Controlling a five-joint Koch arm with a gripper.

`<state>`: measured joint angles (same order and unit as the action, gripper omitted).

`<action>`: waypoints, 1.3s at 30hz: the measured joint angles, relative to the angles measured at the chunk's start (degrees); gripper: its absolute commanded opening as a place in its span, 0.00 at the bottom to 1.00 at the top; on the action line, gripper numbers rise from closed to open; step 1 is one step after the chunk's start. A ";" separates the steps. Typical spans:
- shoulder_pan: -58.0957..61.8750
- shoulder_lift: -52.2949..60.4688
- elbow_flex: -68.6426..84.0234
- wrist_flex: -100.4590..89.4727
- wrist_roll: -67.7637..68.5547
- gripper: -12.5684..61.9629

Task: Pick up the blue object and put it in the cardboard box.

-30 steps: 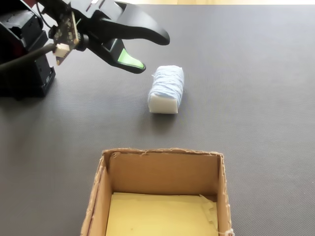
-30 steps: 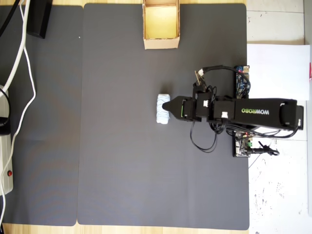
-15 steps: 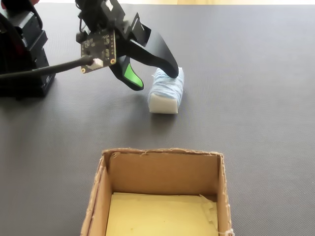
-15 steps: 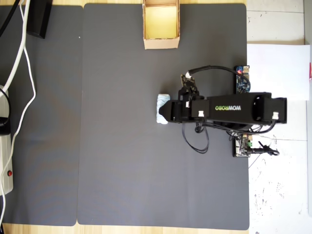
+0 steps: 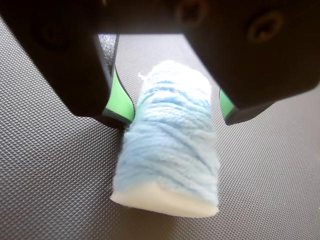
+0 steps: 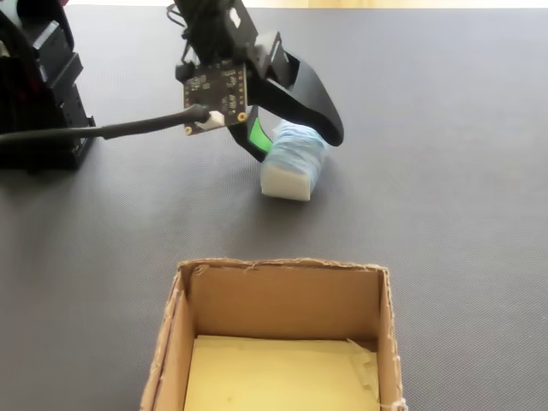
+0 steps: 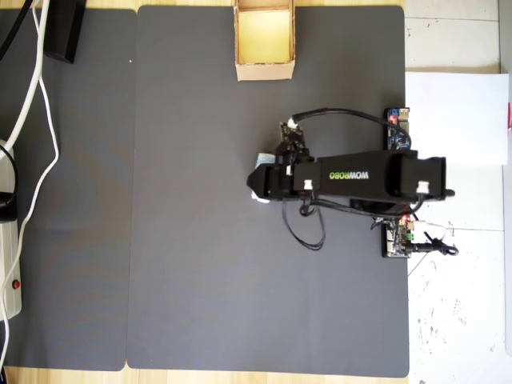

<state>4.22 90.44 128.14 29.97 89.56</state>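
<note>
The blue object [image 5: 170,150] is a pale blue wound roll with a white end, lying on the dark mat. My gripper [image 5: 172,117] is open and straddles it. The left green pad [image 5: 121,102] sits right against the roll's side, while the right pad [image 5: 226,104] stands slightly off it. In the fixed view the gripper [image 6: 295,141] is down over the roll [image 6: 293,164], a short way behind the cardboard box [image 6: 282,271], whose yellowish floor is bare. From overhead the arm hides most of the roll [image 7: 254,190], and the box [image 7: 264,72] stands at the mat's top edge.
The black textured mat [image 7: 200,240] covers most of the table. A black cable [image 6: 128,128] runs from the wrist board toward the black arm base [image 6: 38,94]. White cables [image 7: 40,88] lie along the left side, and white paper [image 7: 456,116] lies to the right.
</note>
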 measured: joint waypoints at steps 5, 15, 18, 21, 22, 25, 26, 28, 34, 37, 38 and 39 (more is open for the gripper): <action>0.35 -0.18 -0.09 0.09 0.00 0.36; 2.72 4.66 9.58 -16.52 0.88 0.02; 3.43 7.56 14.06 -21.62 3.16 0.02; 4.22 12.48 18.72 -31.20 3.60 0.02; 4.31 15.73 23.20 -35.68 3.69 0.02; 5.10 20.39 24.52 -37.88 3.60 0.02; 5.80 23.03 24.79 -38.41 3.69 0.02; 6.94 26.89 25.49 -38.67 3.69 0.02; 9.14 34.37 28.39 -38.67 3.69 0.02; 10.20 36.65 29.44 -38.58 3.69 0.02; 10.28 36.83 29.44 -38.58 3.69 0.02; 10.99 38.14 29.44 -38.58 3.43 0.02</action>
<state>15.21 128.58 157.59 -8.61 92.99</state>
